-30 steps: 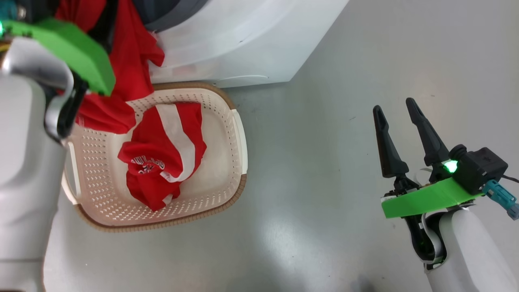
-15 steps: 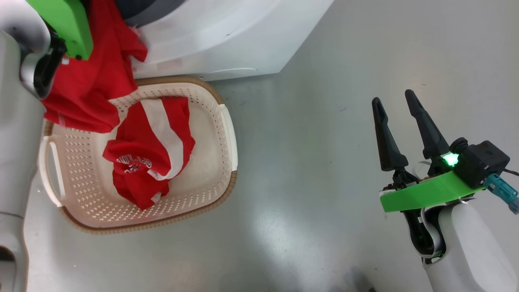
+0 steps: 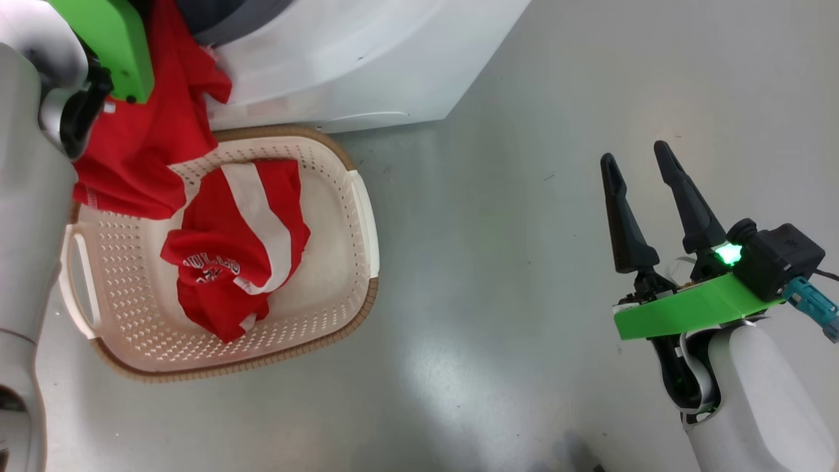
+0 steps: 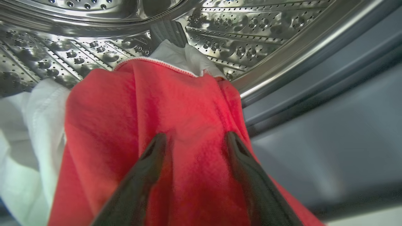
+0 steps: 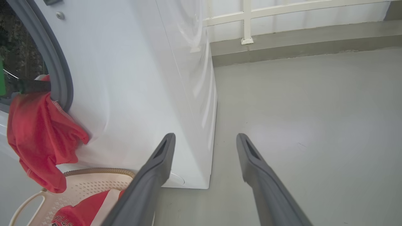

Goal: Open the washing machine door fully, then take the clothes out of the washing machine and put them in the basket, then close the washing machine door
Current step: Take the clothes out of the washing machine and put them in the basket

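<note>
The left hand (image 4: 195, 136) sat at the mouth of the perforated steel drum (image 4: 251, 28) of the white front-loading washing machine (image 3: 341, 59). Its dark fingers (image 4: 147, 169) were spread over a bright red garment (image 4: 125, 125), not pinching it. That garment draped out past the grey gasket (image 5: 59, 78) and hung above the cream perforated basket (image 3: 367, 216), where a red, white-striped jersey (image 3: 229, 255) lay. The right hand (image 3: 634, 154) hovered spread and empty above the grey floor (image 3: 491, 262).

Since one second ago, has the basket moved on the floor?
No. The basket keeps its place against the washing machine front corner; the whole head view shifted instead.
</note>
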### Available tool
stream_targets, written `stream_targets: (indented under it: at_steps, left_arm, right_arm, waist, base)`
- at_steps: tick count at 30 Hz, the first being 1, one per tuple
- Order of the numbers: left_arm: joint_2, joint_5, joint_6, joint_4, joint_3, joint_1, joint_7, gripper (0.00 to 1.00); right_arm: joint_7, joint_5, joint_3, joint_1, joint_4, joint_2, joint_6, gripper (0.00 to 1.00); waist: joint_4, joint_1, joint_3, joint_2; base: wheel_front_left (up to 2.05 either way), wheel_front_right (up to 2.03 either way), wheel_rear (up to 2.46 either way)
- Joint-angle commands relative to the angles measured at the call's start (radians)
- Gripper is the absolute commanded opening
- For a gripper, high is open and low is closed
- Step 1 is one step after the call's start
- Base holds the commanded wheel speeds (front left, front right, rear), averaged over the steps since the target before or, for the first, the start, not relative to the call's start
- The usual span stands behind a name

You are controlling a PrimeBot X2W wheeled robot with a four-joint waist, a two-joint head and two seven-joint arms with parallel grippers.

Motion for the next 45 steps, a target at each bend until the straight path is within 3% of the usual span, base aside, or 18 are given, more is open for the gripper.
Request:
stream_targets:
  at_steps: [1, 3, 4, 12, 27, 38, 45]
  left_arm:
    - [0.042, -0.018, 0.001, -0.009, 0.002, -0.028, -0.008, 0.45]
    - [0.043, -0.029, 0.001, 0.000, -0.014, -0.032, -0.014, 0.19]
    - [0.044, -0.034, 0.001, 0.004, -0.022, -0.032, -0.017, 0.00]
    - [0.047, -0.084, 0.001, 0.018, -0.071, -0.022, -0.075, 0.00]
    - [0.037, -0.219, 0.001, -0.026, -0.074, 0.183, -0.377, 0.00]
    - [0.074, -0.256, 0.002, -0.154, -0.049, 0.353, -0.420, 0.00]
    - [0.097, -0.253, 0.034, -0.297, 0.008, 0.511, -0.421, 0.00]
  right_arm:
    - [-0.006, 0.001, 0.028, 0.005, -0.020, 0.002, 0.006, 1.00]
    - [-0.006, 0.001, 0.029, 0.005, -0.020, 0.002, 0.006, 1.00]
    - [-0.006, 0.001, 0.029, 0.006, -0.020, 0.002, 0.006, 1.00]
    - [-0.006, -0.003, 0.023, 0.012, -0.022, 0.002, 0.006, 1.00]
    - [-0.006, -0.018, 0.001, 0.046, -0.022, 0.002, 0.006, 1.00]
    - [-0.006, -0.025, -0.011, 0.073, -0.028, 0.002, 0.006, 1.00]
    - [-0.006, -0.023, -0.011, 0.084, -0.027, 0.002, 0.006, 1.00]
  waist:
    - [-0.001, 0.0000, -0.001, 0.0000]
    - [-0.001, 0.0000, -0.002, 0.0000]
    - [-0.001, 0.0000, -0.003, 0.0000]
    - [0.008, 0.0000, -0.012, 0.0000]
    - [0.047, 0.0000, -0.069, 0.0000]
    - [0.073, 0.0000, -0.096, 0.0000]
    - [0.076, 0.0000, -0.114, 0.0000]
  base:
    - [0.00, 0.00, 0.00]
    - [0.00, 0.00, 0.00]
    - [0.00, 0.00, 0.00]
    - [0.00, 0.00, 0.00]
    - [0.00, 0.00, 0.00]
    - [0.00, 0.00, 0.00]
    - [0.00, 0.00, 0.00]
